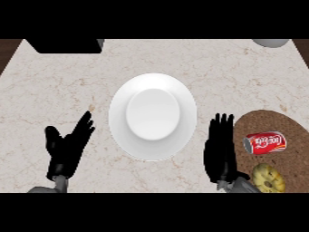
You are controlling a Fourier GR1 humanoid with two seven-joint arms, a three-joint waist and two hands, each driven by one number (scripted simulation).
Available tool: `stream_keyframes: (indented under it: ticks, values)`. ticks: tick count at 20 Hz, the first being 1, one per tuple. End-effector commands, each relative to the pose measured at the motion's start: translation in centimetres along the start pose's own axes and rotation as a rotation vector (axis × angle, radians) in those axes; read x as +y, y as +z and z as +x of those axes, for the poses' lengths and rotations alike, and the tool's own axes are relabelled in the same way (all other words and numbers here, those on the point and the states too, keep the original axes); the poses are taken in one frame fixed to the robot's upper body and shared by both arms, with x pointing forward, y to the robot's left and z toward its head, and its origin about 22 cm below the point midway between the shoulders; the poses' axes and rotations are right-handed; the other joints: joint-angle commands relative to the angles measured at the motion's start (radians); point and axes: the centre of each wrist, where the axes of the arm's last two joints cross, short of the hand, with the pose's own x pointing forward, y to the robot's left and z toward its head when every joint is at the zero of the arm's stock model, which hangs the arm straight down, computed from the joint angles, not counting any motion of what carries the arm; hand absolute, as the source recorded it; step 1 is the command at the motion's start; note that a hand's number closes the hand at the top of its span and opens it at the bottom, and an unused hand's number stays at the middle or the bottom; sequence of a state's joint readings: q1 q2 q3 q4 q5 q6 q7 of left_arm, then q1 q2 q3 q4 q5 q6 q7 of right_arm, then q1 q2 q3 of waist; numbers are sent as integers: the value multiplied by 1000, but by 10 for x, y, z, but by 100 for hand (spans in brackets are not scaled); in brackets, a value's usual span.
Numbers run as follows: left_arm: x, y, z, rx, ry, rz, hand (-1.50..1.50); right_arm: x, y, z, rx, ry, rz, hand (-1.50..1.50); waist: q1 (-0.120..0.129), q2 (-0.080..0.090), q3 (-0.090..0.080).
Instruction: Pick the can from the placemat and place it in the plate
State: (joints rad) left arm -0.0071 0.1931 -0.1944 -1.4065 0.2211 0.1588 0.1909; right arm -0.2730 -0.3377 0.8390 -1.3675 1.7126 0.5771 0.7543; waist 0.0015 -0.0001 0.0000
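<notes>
- The counter (56, 86) is pale marbled stone and fills most of the head view, with dark wood showing at its left and right edges.
- The placemat (297, 136) is a brown, cork-like oval at the right side, partly cut off by the view's edge.
- The plate (152, 116) is white and round, with a raised inner well; it sits at the counter's middle, just left of the placemat, and nothing lies in it.
- The right hand (220, 145) stands between the plate and the placemat, fingers straight and pointing up the view, holding nothing and not touching the can.
- The left hand (66, 147) rests left of the plate, fingers spread and relaxed, tilted toward the upper right.
- The can (266, 143) is red with white lettering and a pale end cap at its left. It lies on its side on the placemat, just right of the right hand, its long axis running nearly left to right, slightly tilted.
- A yellow, bumpy object (268, 177) lies on the placemat below the can.
</notes>
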Motion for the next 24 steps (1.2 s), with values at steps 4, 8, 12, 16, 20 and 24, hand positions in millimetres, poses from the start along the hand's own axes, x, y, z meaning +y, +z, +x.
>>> stream_keyframes:
  ticks: [4,8,12,16,20,24]
  values:
    - [5,-1,4,-7,-15,-15,0,27,-10,18,-8,-7,14,-150,2,1,0]
    - [6,-9,1,-16,8,3,0,23,3,2,42,67,0,-150,-2,0,0]
    - [18,-1,8,-6,8,8,0,38,-2,-6,96,116,-6,-150,-2,-1,0]
    - [3,-10,3,-4,-6,4,0,53,-29,-4,95,129,2,-150,0,0,0]
    - [8,-6,4,-12,6,2,0,44,-32,7,95,114,49,-150,1,1,0]
    - [0,3,-9,-1,-10,-8,0,78,-49,-15,110,120,68,-150,2,1,0]
